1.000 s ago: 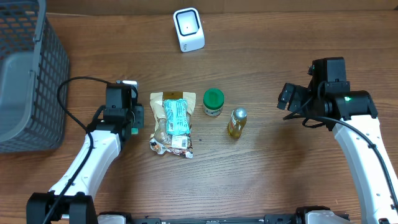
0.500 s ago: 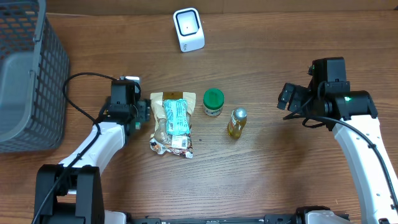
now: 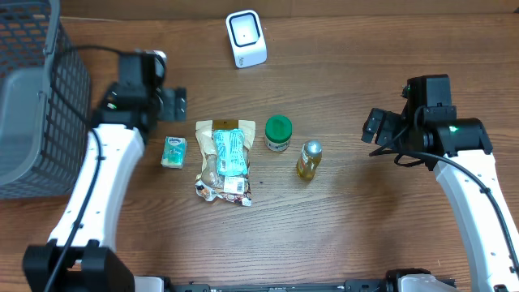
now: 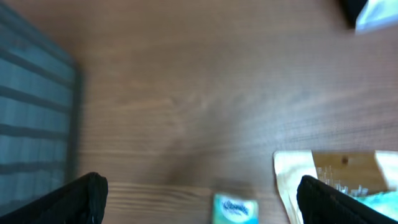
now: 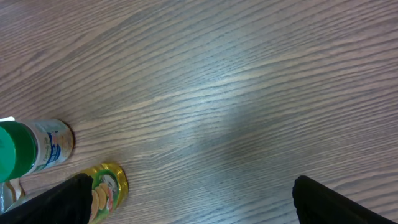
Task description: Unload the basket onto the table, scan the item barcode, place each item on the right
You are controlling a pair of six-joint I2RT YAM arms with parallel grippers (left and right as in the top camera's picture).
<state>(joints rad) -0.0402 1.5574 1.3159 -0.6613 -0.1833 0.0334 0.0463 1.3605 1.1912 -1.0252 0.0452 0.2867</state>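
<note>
The white barcode scanner (image 3: 246, 38) stands at the back middle of the table. A small green tissue packet (image 3: 173, 151) lies flat left of a large snack bag (image 3: 225, 161). My left gripper (image 3: 174, 103) hangs open above and behind the packet, touching nothing. In the left wrist view the packet (image 4: 235, 208) shows blurred at the bottom edge between the spread fingers (image 4: 68, 202), with the bag (image 4: 336, 177) to its right. My right gripper (image 3: 375, 126) is open and empty at the right, well clear of the items.
A green-lidded jar (image 3: 278, 134) and a small yellow bottle (image 3: 308, 159) stand right of the bag; the right wrist view shows the jar (image 5: 34, 146) and the bottle (image 5: 106, 186) at lower left. A grey mesh basket (image 3: 32, 97) fills the far left.
My left gripper opened and let go of the tissue packet, then rose and moved back toward the basket. The packet now lies on the table. The right arm stayed still.
</note>
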